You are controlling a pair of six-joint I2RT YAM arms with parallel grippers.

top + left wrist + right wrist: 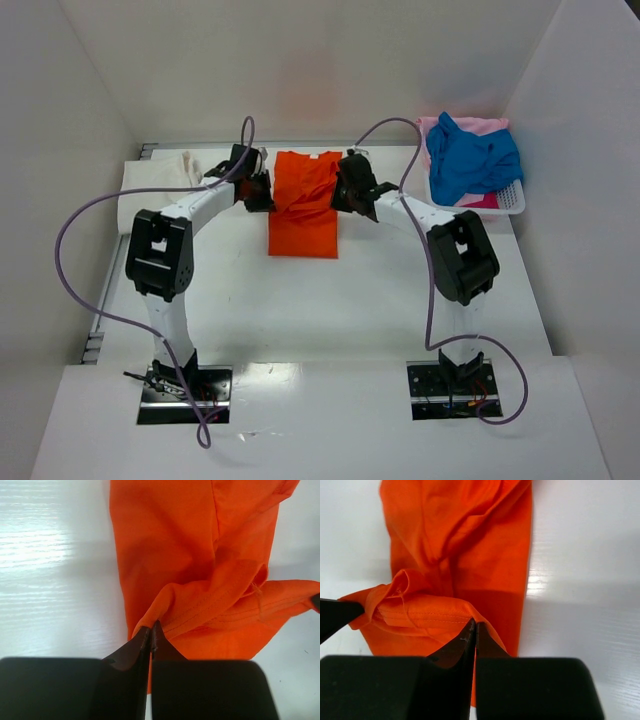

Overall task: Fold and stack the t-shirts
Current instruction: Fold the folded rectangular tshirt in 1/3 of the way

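Left tool (151, 630) and right tool (473, 627) each clench a bunched edge of the orange t-shirt (303, 225); uneven travel could skew the fold or tug cloth free.

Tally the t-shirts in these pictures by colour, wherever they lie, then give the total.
orange t-shirt: 1
blue t-shirt: 1
pink t-shirt: 1
cream-white t-shirt: 1
crimson t-shirt: 1
Total: 5

Bright, even overhead light. Glare streaks the white worktop (45, 545) in the left wrist view; soft grey shadows lie beside the orange t-shirt (170, 555). The left gripper (151, 631) and right gripper (474, 629) look soft-edged, close to their lenses.
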